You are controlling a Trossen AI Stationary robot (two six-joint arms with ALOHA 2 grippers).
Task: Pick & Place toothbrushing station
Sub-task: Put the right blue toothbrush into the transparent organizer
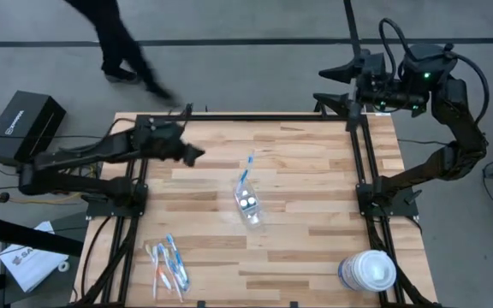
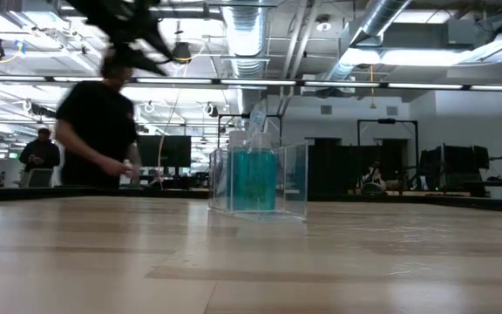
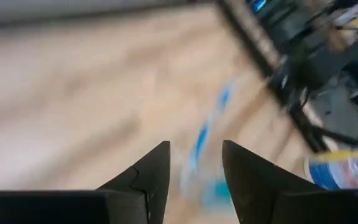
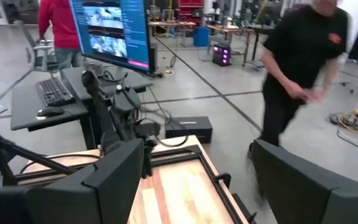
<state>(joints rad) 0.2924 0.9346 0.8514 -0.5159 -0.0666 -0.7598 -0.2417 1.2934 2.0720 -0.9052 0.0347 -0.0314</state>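
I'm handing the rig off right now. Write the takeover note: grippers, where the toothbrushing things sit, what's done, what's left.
Left gripper: open, empty, raised over the far-left part of the table, pointing toward the middle.
Right gripper: open, empty, parked up past the table's far right corner.
Clear cup: mid-table, holding two teal bottles and one blue toothbrush that leans out toward the far edge.
Loose toothbrushes: a bunch lying flat near the near-left corner.
White-lidded tub: near-right corner, not part of the set.
Done: bottles and one brush in the cup.
Left: the loose brushes, likely bound for the cup.
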